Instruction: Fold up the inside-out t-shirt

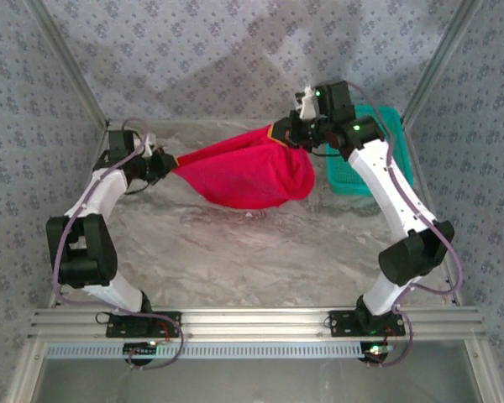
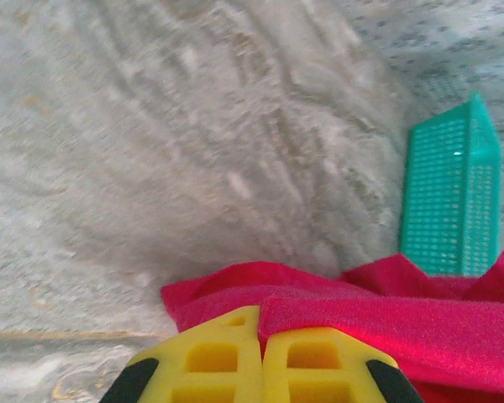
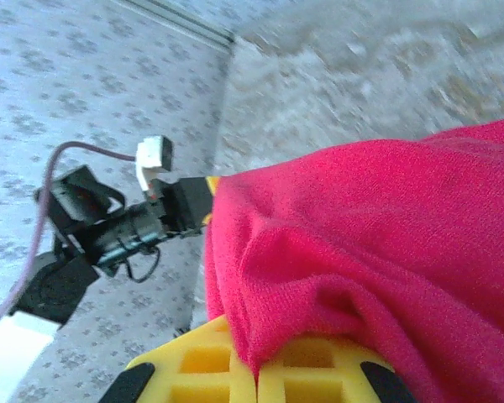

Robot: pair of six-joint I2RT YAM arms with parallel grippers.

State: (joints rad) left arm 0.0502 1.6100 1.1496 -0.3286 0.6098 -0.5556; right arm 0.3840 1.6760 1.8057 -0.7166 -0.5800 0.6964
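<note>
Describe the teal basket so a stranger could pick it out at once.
Look to the far right corner of the grey marbled table. There sits a rectangular teal plastic mesh basket. Its gridded walls set it apart from the soft bright red cloth t-shirt beside it.

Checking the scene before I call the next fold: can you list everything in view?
t-shirt: one, bright red, hanging stretched between the two grippers above the table
basket: one, teal mesh, far right of the table
table: one, grey marbled top
backdrop: one, grey-blue patterned cloth, around the table
left gripper: one, yellow pads, shut on the t-shirt's left end
right gripper: one, yellow pads, shut on the t-shirt's right end
</note>
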